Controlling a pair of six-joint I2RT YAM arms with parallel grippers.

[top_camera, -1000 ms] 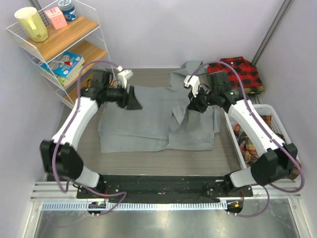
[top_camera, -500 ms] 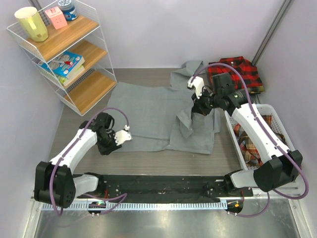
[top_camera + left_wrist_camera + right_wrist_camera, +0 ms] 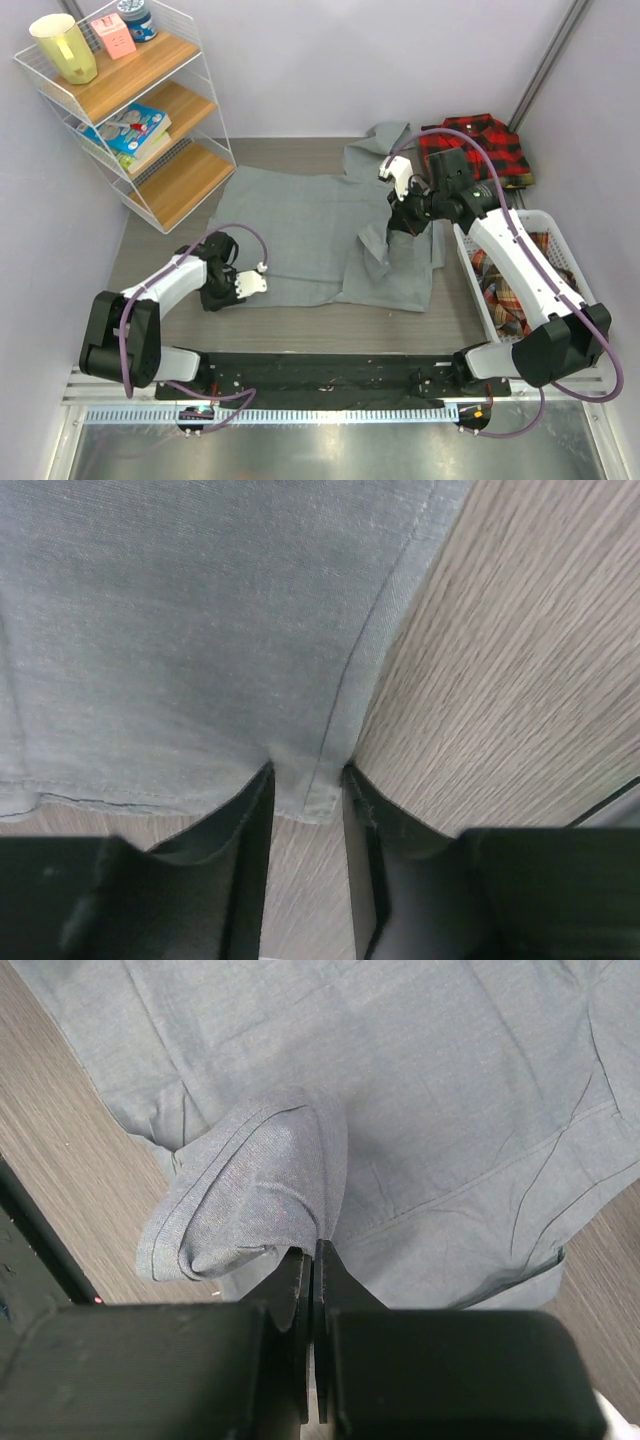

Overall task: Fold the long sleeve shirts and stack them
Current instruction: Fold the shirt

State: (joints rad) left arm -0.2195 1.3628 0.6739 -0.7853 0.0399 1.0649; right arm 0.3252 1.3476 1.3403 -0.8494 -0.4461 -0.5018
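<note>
Since a second ago the left arm has swung down from the far left side of the grey shirt point(image 3: 300, 225) to its near left corner, and the left gripper point(image 3: 305, 780) now sits low over the wooden table point(image 3: 330, 320) there. Its jaws stand partly apart, one finger on each side of the hem corner. The cloth between them lies flat and does not look pinched.

To the right of the table stands a white basket point(image 3: 541, 216) with plaid shirts point(image 3: 500, 290) in orange, brown and teal bundled inside.

The grey shirt is spread across the middle of the table, mostly flat, with its collar end bunched toward the far right.

Over its right half the right gripper point(image 3: 312, 1260) has barely shifted in the last half second. Its jaws are pressed together on a fold of the grey cloth. That fold is lifted clear of the rest of the shirt and hangs in a soft rounded loop to the left of the fingers in the wrist view.

Farther back, in the far right corner, the red-and-black checked shirt point(image 3: 480, 145) lies in a rough heap, just beyond the grey shirt's collar and the basket.

Against the left wall stands a wire shelf rack point(image 3: 205, 95) with wooden boards. A yellow cup point(image 3: 62, 48) and a pink box point(image 3: 118, 35) stand on its top board, and a picture book point(image 3: 130, 128) lies on the middle one.
</note>
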